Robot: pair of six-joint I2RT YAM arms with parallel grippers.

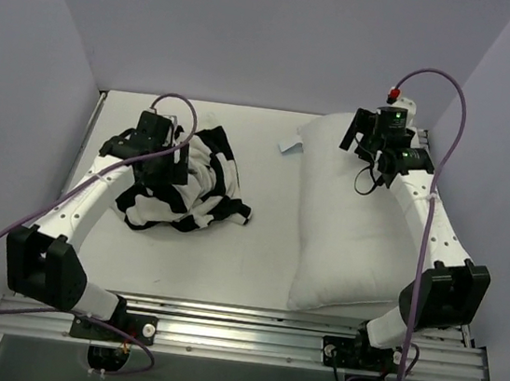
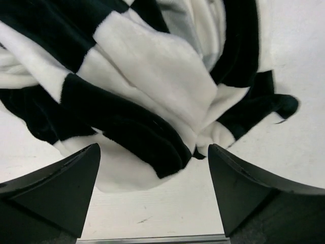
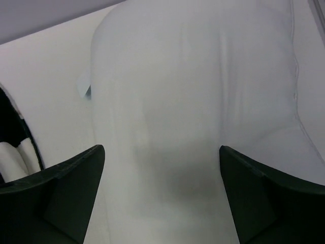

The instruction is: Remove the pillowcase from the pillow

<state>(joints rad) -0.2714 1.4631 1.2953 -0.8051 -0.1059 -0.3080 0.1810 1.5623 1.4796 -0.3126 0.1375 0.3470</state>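
The black-and-white checkered pillowcase (image 1: 185, 186) lies crumpled in a heap on the left of the table, apart from the pillow. It fills the upper part of the left wrist view (image 2: 147, 86). The plain white pillow (image 1: 348, 231) lies bare on the right, its small tag (image 1: 289, 145) at the far left corner. It also fills the right wrist view (image 3: 193, 101). My left gripper (image 1: 161, 155) hovers over the heap's left side, open and empty (image 2: 154, 168). My right gripper (image 1: 374, 145) hovers over the pillow's far end, open and empty (image 3: 161, 170).
Pale lavender-grey walls enclose the table at the back, left and right. A metal rail (image 1: 246, 326) with the arm bases runs along the near edge. A strip of bare table (image 1: 261, 248) separates heap and pillow.
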